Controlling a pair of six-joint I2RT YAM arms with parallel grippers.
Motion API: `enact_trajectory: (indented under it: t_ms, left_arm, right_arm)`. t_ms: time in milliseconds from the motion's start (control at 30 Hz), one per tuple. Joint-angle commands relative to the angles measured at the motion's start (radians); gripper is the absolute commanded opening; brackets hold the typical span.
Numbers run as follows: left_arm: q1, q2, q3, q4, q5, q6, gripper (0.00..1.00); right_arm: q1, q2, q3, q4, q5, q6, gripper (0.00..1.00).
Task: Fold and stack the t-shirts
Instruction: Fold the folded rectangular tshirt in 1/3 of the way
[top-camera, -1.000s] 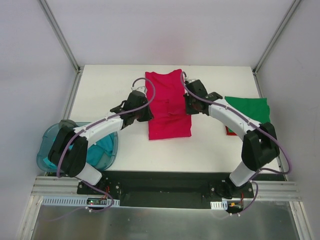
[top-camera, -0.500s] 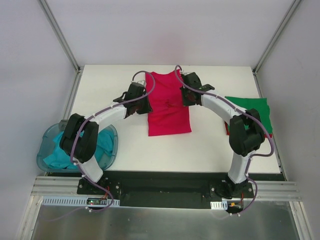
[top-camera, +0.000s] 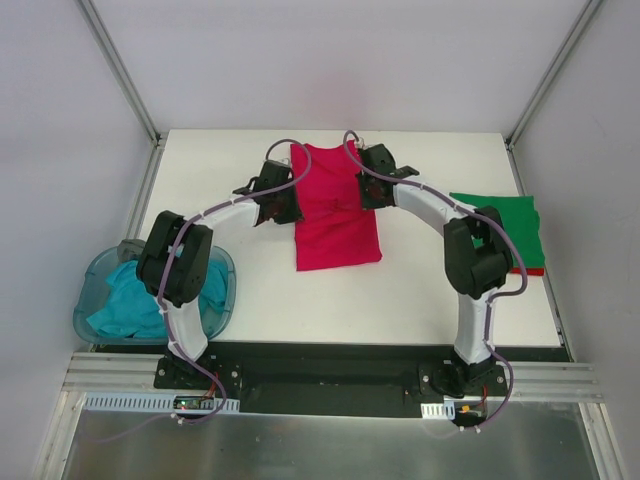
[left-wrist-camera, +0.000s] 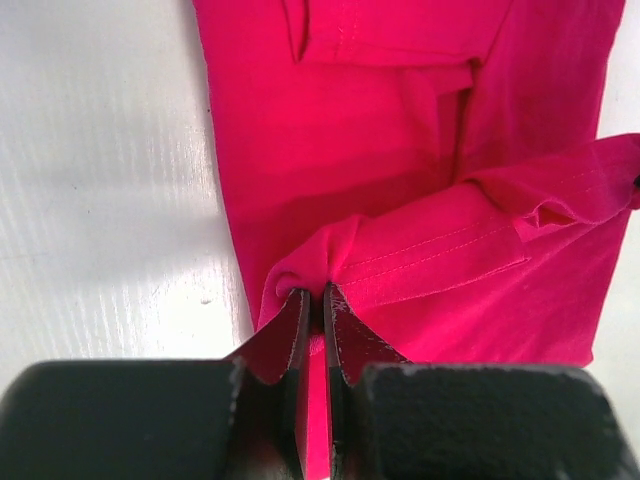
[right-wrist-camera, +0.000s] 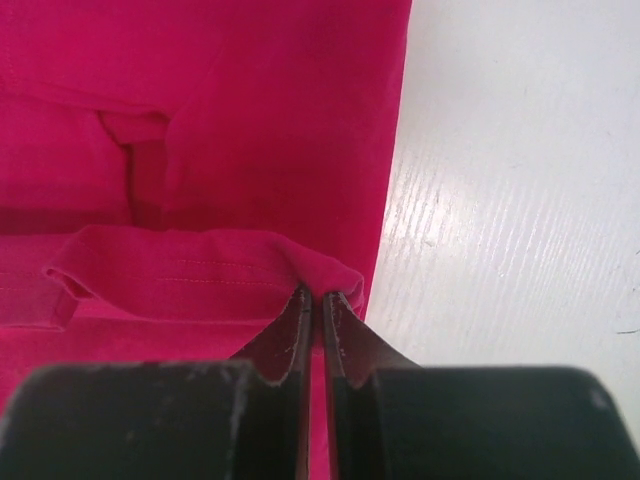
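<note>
From my station the white table fills the middle of the overhead view, and the biggest thing on it is the crimson red t-shirt, lying as a long folded strip from the upper centre of the frame down to just below the middle. Next in size is the translucent blue tub at the lower left, off the table's left edge beside the left arm, with the teal t-shirt crumpled inside it. At the right edge of the table, well apart from the red one, the green t-shirt lies folded flat. I have both arms reaching in toward the upper half of the red strip. The left gripper is at its left edge and the right gripper at its right edge, roughly level with each other. In the left wrist view the jaws are pressed together on a bunched hem of red cloth at the bottom centre. The right wrist view shows the same, with the jaws pinching a rolled red edge beside bare table.
</note>
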Motion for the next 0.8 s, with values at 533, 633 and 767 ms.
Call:
enact_trajectory:
  t_ms: [533, 633, 767]
  left_arm:
    - [0.019, -0.150, -0.012, -0.092, 0.039, -0.008, 0.99]
    - [0.014, -0.291, -0.141, -0.089, 0.004, -0.035, 0.99]
    - [0.014, -0.450, -0.283, -0.087, 0.011, -0.051, 0.99]
  right_arm:
    - [-0.009, -0.085, 0.047, -0.089, -0.017, 0.019, 0.96]
    - [0.015, -0.171, -0.066, -0.060, -0.088, 0.032, 0.96]
    - [0.060, -0.222, -0.159, -0.006, -0.203, 0.042, 0.96]
